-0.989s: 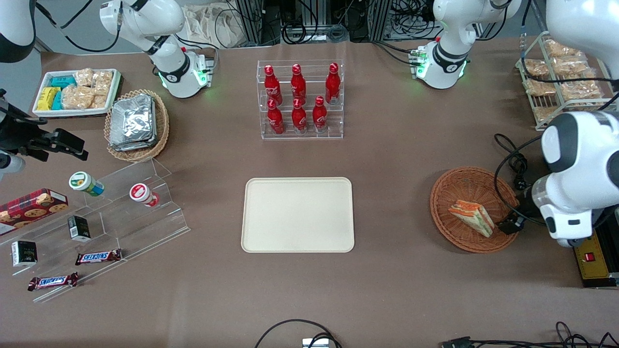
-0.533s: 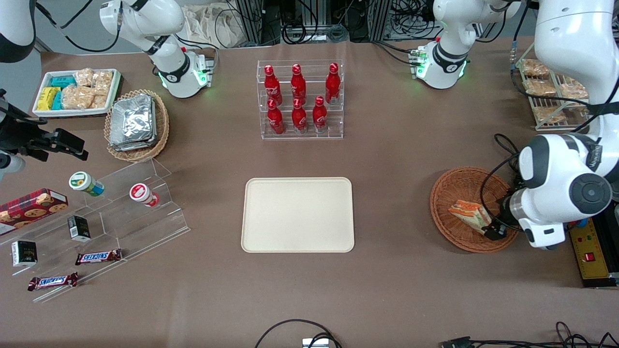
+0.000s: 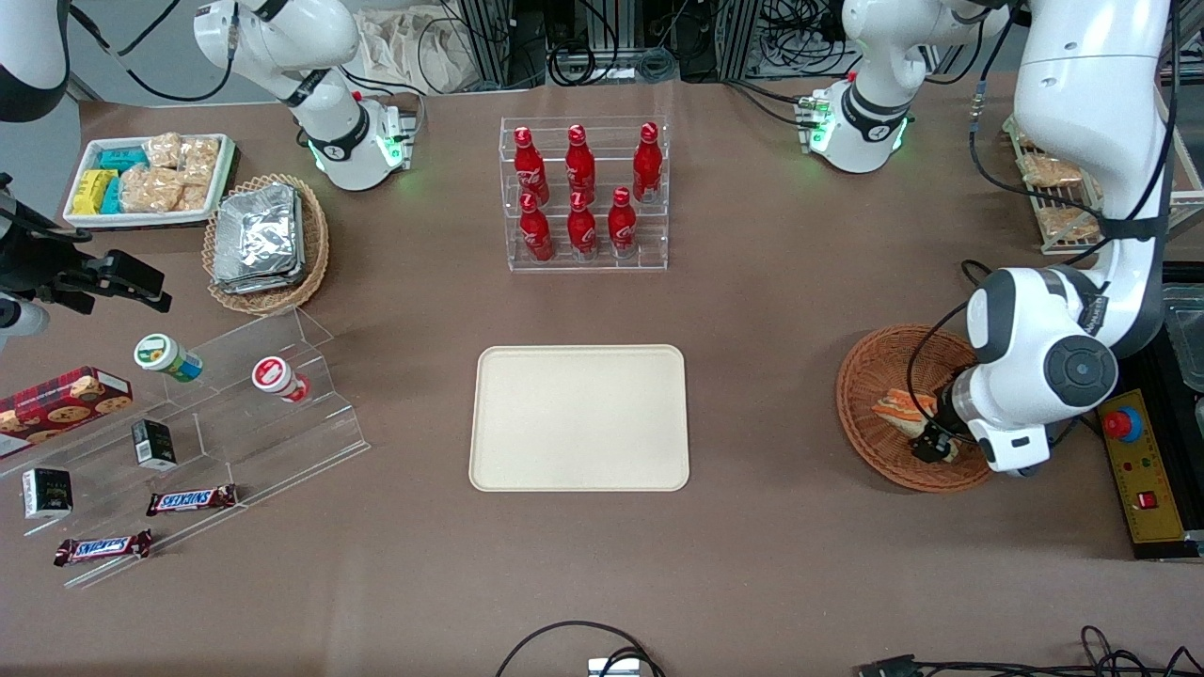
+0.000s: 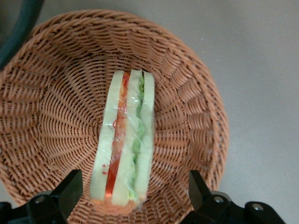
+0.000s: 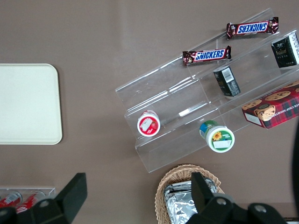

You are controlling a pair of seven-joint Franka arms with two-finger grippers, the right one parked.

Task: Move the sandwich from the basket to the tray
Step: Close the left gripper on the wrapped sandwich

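The sandwich point(image 3: 900, 414) lies on its side in the round wicker basket point(image 3: 870, 376) at the right of the front frame, and in the wrist view we see its cut face point(image 4: 125, 144), orange and green layers up, between the two spread fingers point(image 4: 70, 189) of the hand point(image 3: 931, 444). The hand is wide open and holds nothing; it sits low over the end of the sandwich nearer the camera, one finger on either side of it and neither touching. Against the picture a second earlier, the working arm has shifted a little left from the basket's right side, where the hand was already over the basket, and now covers part of the basket and half the sandwich. The sandwich itself has not moved. We judge the approach nearly finished: lowering a little and closing should come next. The tray point(image 3: 578, 418) waits bare at the centre of the counter point(image 3: 771, 310), well apart from the basket.
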